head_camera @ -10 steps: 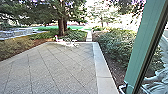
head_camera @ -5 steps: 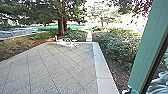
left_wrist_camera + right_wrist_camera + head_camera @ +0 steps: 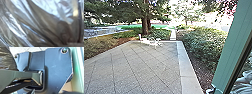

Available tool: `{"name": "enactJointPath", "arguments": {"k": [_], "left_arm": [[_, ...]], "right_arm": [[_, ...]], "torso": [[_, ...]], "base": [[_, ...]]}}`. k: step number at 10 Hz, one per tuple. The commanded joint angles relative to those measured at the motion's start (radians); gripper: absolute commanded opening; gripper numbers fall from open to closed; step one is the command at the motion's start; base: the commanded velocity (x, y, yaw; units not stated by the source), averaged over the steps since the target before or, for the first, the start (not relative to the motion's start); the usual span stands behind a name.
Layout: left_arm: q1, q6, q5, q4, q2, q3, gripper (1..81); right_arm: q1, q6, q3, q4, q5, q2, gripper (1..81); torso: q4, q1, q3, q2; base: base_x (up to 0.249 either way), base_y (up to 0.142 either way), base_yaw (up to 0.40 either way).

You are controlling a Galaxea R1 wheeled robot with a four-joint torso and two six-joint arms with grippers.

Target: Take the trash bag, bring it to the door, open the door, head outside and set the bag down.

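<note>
The trash bag [image 3: 41,25] lies close against the camera of the left wrist, its dark, shiny film creased in long folds, so the left hand is the nearer one and probably bears it. Whether that hand is wide, narrow or closed on the film, one cannot tell, and the same goes for the right hand. The bag's long axis cannot be made out either. In the right wrist view the bag and a green panel [image 3: 78,65] lie on opposite sides of the robot's base plate [image 3: 57,68]. In the head view the green door frame [image 3: 234,50] leans down the right edge, with paving [image 3: 134,65] across the lower left and centre. The way out looks open, and the move seems to turn on the bag riding at the robot's left, well apart from the frame on its right
</note>
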Motion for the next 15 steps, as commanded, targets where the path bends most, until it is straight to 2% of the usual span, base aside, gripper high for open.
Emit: {"name": "enactJointPath", "arguments": {"k": [1,2,3,4,5,6,7,8,9,12,13,14,15], "left_arm": [[-0.062,-0.009,0.051,-0.007,-0.025,0.007,1.0],[-0.071,-0.009,0.051,-0.009,-0.037,0.017,1.0],[-0.09,-0.014,0.053,-0.019,-0.057,0.039,1.0],[-0.111,-0.014,0.057,-0.044,-0.091,0.085,1.0],[-0.131,-0.014,0.06,-0.067,-0.141,0.165,1.0],[-0.15,-0.016,0.062,-0.088,-0.202,0.261,1.0],[-0.166,-0.016,0.063,-0.1,-0.232,0.295,1.0],[-0.185,-0.016,0.065,-0.119,-0.247,0.298,1.0],[-0.202,-0.017,0.065,-0.136,-0.255,0.297,1.0],[-0.291,-0.017,0.07,-0.205,-0.285,0.295,1.0],[-0.329,-0.017,0.088,-0.248,-0.299,0.295,1.0],[-0.361,-0.017,0.089,-0.289,-0.307,0.289,1.0],[-0.395,-0.017,0.091,-0.323,-0.31,0.271,1.0]], "right_arm": [[0.042,-0.003,0.001,0.0,-0.072,0.004,81.1],[0.042,-0.003,0.001,-0.001,-0.072,0.004,81.1],[0.042,-0.003,0.001,0.0,-0.07,0.004,81.1],[0.041,-0.002,0.001,0.002,-0.07,0.004,81.1],[0.039,-0.003,0.005,-0.001,-0.07,0.004,81.1],[0.041,-0.003,0.005,-0.001,-0.07,0.006,81.1],[0.039,-0.003,0.005,-0.001,-0.072,0.006,81.1],[0.041,-0.003,0.005,0.0,-0.072,0.004,81.1],[0.041,-0.003,0.005,0.0,-0.07,0.004,81.1],[0.041,-0.003,0.005,0.003,-0.07,0.004,81.1],[0.041,-0.002,0.005,0.003,-0.07,0.004,81.1],[0.042,-0.002,0.002,0.006,-0.07,0.004,81.1],[0.044,-0.002,0.002,0.006,-0.072,0.004,81.1]], "torso": [[0.0,0.0,-0.093,0.0],[0.0,0.0,-0.202,0.0],[0.0,0.0,-0.056,0.0],[0.0,0.001,-0.083,0.001],[0.055,0.001,-0.088,0.001],[0.172,0.001,-0.2,0.001],[0.076,0.001,-0.178,0.001],[0.136,0.001,-0.276,0.001],[0.104,0.001,-0.224,0.001],[0.154,0.001,-0.318,0.002],[0.18,0.001,-0.344,0.002],[0.135,0.002,-0.297,0.002],[0.152,0.002,-0.318,0.002]], "base": [[0.0,0.0,0.0],[0.0,0.0,0.0],[0.0,0.0,0.0],[0.0,0.0,0.0],[0.0,0.0,0.0],[0.0,0.0,0.0],[0.0,0.0,0.0],[0.0,0.0,0.0],[0.0,0.0,0.0],[0.0,0.0,0.0],[0.0,0.0,0.0],[0.0,0.0,0.0],[0.0,0.0,0.0]]}}
